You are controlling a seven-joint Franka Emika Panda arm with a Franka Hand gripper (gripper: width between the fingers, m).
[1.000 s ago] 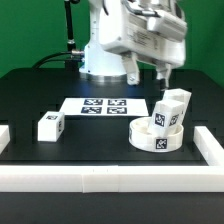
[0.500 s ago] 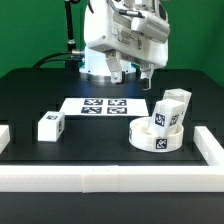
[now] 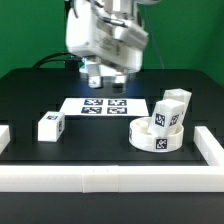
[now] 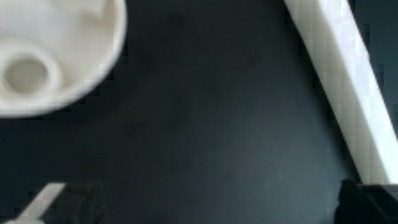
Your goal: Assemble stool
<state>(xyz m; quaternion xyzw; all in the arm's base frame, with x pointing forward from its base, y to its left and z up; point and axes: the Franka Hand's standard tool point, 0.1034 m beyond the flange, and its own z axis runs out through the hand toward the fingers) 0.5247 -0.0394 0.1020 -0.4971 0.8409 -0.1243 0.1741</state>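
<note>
Legs [image 3: 50,125] number three; seat [image 3: 150,141], one.

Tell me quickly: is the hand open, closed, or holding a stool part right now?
Hand: open, holding nothing.

Arm swung toward exterior view's left. Gripper [image 3: 106,74], earlier above legs [image 3: 172,108] standing on seat [image 3: 150,139], now hangs over bare table, well apart from seat.
</note>
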